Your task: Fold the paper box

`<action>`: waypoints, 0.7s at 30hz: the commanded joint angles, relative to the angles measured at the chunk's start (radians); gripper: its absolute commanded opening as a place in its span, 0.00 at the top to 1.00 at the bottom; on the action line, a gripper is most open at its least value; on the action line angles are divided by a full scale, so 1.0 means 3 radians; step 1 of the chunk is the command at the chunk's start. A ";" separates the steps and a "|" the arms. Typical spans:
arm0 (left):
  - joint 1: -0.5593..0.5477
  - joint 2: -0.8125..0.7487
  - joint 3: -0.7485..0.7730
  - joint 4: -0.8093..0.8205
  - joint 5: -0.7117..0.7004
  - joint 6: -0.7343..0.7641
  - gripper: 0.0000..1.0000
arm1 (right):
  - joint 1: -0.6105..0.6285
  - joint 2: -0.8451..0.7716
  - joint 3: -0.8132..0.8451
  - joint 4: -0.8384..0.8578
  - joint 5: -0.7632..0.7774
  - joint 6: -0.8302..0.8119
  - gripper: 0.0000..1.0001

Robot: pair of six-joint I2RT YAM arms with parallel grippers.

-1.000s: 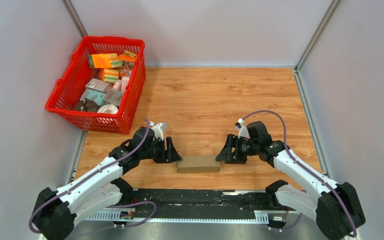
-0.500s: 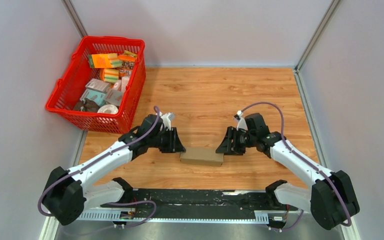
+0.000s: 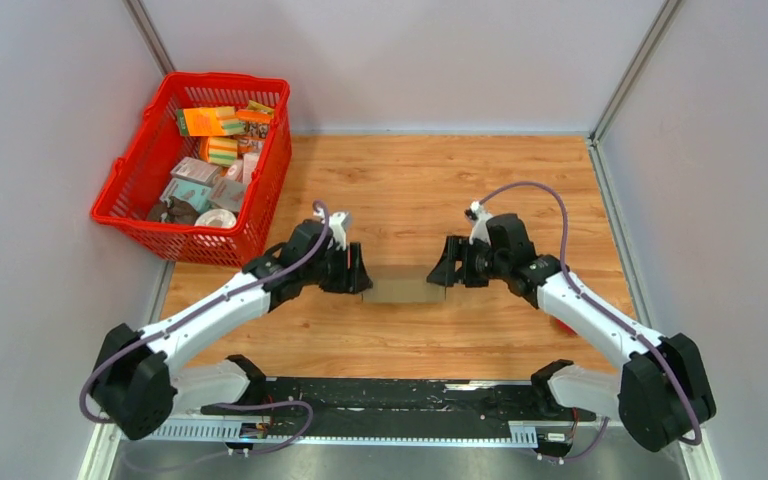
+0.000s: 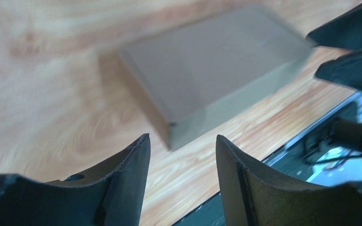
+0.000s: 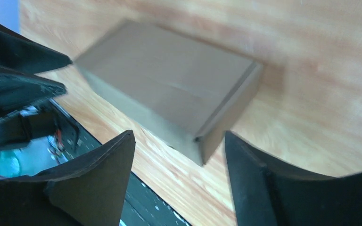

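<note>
Currently the closed plain brown cardboard carton [image 3: 400, 288] is held above the wood-grain tabletop [image 3: 410, 190], between my two arms.
I see my left gripper [image 3: 360, 276] at its left end and my right gripper [image 3: 438, 273] at its right end. Both have their jaws spread with nothing between them, and each wrist view shows a carton corner just ahead of the fingers.

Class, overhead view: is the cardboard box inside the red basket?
No, the paper box is held above the wooden table, apart from the red basket.

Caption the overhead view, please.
The paper box held above a wooden table, flanked by the left gripper and right gripper.
</note>
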 commanded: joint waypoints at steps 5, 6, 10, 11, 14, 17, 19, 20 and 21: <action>-0.0045 -0.1381 -0.0629 -0.0639 -0.0520 0.0072 0.34 | 0.0041 -0.0892 -0.0577 -0.0383 0.0206 -0.0084 0.14; -0.0045 -0.1469 -0.0619 -0.0695 -0.0535 0.0067 0.34 | 0.0041 -0.1029 -0.0541 -0.0510 0.0298 -0.0094 0.12; -0.0040 -0.1679 -0.0482 -0.0737 -0.0423 -0.0015 0.36 | 0.0036 -0.1123 -0.0311 -0.0675 0.0447 -0.0069 0.11; -0.0045 -0.1700 -0.0461 -0.0706 -0.0392 -0.0025 0.36 | 0.0036 -0.1112 -0.0240 -0.0720 0.0447 -0.0049 0.11; -0.0045 -0.1710 -0.0363 -0.0527 -0.0255 -0.0081 0.36 | 0.0041 -0.1056 0.0021 -0.0751 0.0371 0.0023 0.10; -0.0040 -0.1761 -0.0312 -0.0307 -0.0060 -0.0138 0.36 | 0.0041 -0.1076 0.0251 -0.0828 0.0350 0.0049 0.09; -0.0040 -0.1868 -0.0241 -0.0231 0.0027 -0.0143 0.36 | 0.0036 -0.1138 0.0404 -0.0930 0.0462 0.0018 0.08; -0.0045 -0.1924 -0.0215 -0.0235 0.0022 -0.0143 0.36 | 0.0041 -0.1249 0.0441 -0.1027 0.0508 -0.0002 0.07; -0.0040 -0.1981 -0.0190 -0.0251 0.0007 -0.0118 0.36 | 0.0036 -0.1311 0.0471 -0.1068 0.0630 -0.0023 0.07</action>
